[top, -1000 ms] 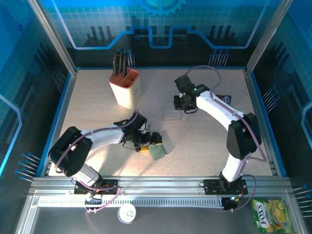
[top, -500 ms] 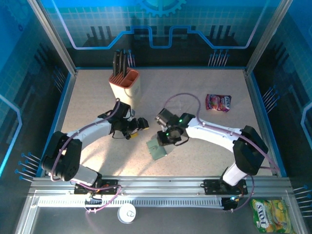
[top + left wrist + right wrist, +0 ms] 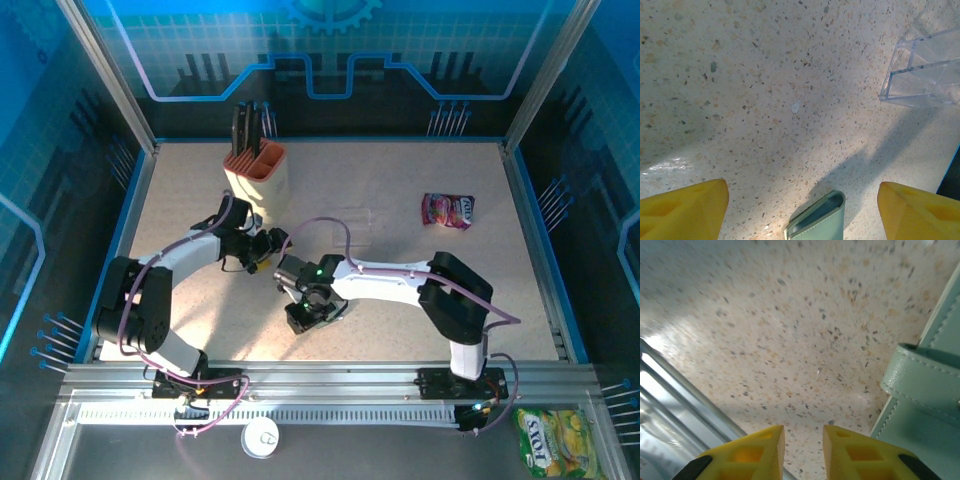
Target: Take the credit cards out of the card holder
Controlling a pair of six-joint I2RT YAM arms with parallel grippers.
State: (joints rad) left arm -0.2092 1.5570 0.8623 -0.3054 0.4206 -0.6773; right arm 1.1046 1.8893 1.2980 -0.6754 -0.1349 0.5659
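The card holder [image 3: 925, 405] is a pale grey-green soft wallet with a stitched strap, lying on the speckled table. In the right wrist view it lies just right of my right gripper [image 3: 804, 435], whose yellow fingers stand a narrow gap apart over bare table. From above, the right gripper [image 3: 310, 312] hangs low at the near centre and covers most of the wallet. My left gripper [image 3: 268, 250] sits near the knife block. Its fingers are spread wide, and an open end of the card holder [image 3: 822, 220] shows between them, touching neither. The credit cards are hidden.
A beige knife block [image 3: 258, 180] stands at the back left, close to the left arm. A pink-red snack packet [image 3: 448, 210] lies at the right. A clear plastic container [image 3: 925, 70] sits mid-table. The metal rail [image 3: 670, 390] runs along the near edge.
The right arm swung from the far middle down to the near centre, over the card holder. The left gripper drew back from the card holder toward the knife block.
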